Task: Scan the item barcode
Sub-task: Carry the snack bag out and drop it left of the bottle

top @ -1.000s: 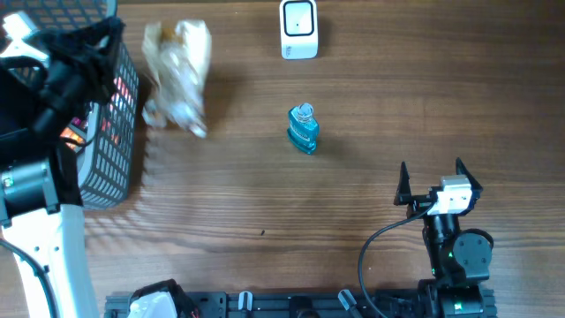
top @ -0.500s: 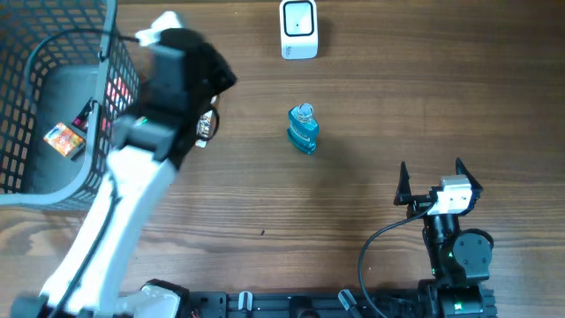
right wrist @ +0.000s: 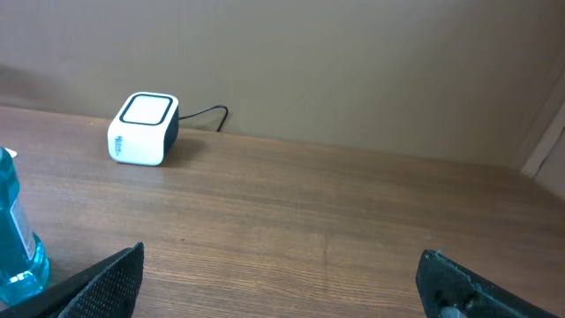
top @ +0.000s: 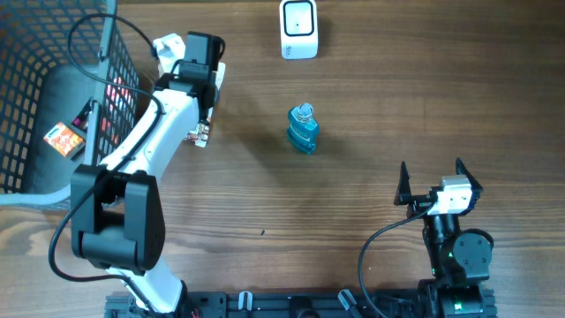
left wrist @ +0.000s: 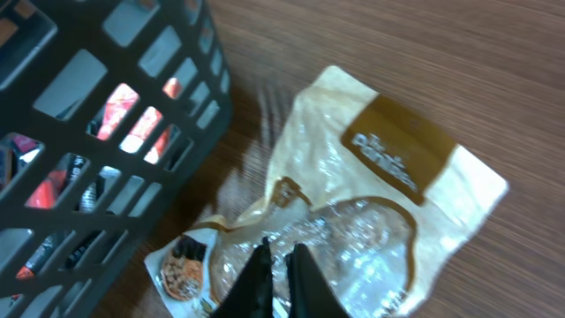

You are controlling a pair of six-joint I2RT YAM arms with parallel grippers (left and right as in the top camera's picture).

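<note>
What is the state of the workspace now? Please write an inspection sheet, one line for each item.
Surface: wooden table, no spill seen.
Job's things: white scanner at the far edge; snack pouch lying beside the basket.
Clutter: dark mesh basket holding packets; blue bottle upright mid-table.
Grippers: left gripper shut, fingers at the pouch's clear film, grip unclear; right gripper open, holding nothing.
Cables: black cable loops beside the right arm; scanner lead runs behind the scanner.
Surroundings: plain wall behind the table.

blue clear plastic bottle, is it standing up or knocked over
Upright. Overhead shows the blue clear plastic bottle with its cap facing up; the right wrist view shows its side rising straight from the wooden table.
</note>
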